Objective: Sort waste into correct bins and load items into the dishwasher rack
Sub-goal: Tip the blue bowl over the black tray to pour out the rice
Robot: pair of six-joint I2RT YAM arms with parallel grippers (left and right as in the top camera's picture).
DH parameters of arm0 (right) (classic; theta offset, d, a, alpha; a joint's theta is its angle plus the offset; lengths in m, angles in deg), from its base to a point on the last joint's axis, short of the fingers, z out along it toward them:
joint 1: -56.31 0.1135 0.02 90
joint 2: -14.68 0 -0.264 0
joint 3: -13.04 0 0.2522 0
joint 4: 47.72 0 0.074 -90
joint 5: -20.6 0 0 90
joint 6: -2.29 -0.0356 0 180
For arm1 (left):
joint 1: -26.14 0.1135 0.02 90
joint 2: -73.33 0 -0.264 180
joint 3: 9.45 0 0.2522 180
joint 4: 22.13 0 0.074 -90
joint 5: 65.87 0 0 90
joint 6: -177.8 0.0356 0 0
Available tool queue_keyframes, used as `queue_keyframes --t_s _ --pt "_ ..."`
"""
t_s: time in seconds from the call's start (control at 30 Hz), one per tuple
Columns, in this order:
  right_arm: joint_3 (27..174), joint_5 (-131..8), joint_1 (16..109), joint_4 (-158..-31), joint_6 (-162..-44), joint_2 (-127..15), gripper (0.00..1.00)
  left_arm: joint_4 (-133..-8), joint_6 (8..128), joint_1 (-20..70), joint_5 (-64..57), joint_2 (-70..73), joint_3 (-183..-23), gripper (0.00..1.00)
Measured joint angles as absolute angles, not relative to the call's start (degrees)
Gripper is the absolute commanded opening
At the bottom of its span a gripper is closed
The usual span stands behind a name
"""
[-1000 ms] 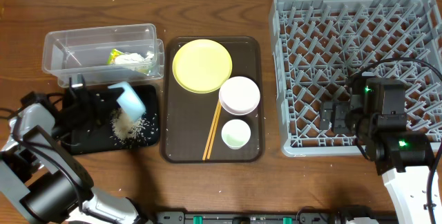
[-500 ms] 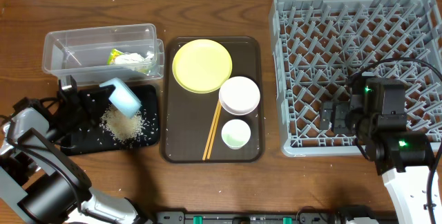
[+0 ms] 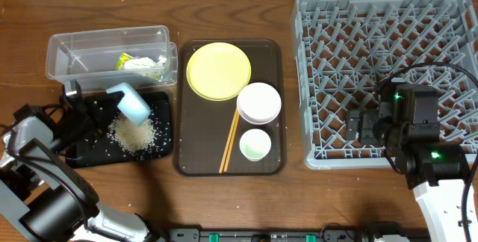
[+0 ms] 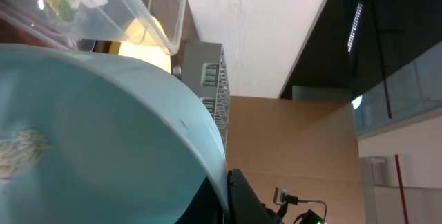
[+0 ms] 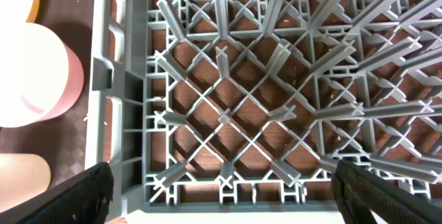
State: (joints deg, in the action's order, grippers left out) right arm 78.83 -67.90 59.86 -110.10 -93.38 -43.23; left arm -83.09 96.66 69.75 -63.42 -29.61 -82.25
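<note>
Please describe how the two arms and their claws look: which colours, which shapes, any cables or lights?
The left arm and the right arm have white-grey links with black joints. The right one carries a boxy black housing with small green lights, and a thin black cable loops over it. The left claw and the right claw are black, with blunt fingers.

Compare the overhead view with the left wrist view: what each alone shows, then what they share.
Only overhead: the rice pile on the black tray, plus the white bowl, small white cup and chopsticks on the brown serving tray. Only left wrist: rice grains clinging inside the light blue bowl. Both: that tilted bowl, the clear tub, yellow plate and grey rack.
</note>
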Motion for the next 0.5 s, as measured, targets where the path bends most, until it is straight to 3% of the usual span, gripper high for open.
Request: queue_keyframes --t_s 0.2,0.27,0.5 --pt "78.83 -67.90 59.86 -110.10 -93.38 -43.23 0.99 -82.96 96.68 69.75 -64.05 -29.61 -82.25 0.06" --pt "78.83 -67.90 59.86 -110.10 -93.38 -43.23 0.99 -82.92 96.86 69.75 -64.10 -29.61 -82.25 0.10" --pt "78.83 -67.90 59.86 -110.10 -93.38 -43.23 0.99 -82.59 96.88 69.75 -64.01 -29.61 -82.25 0.06"
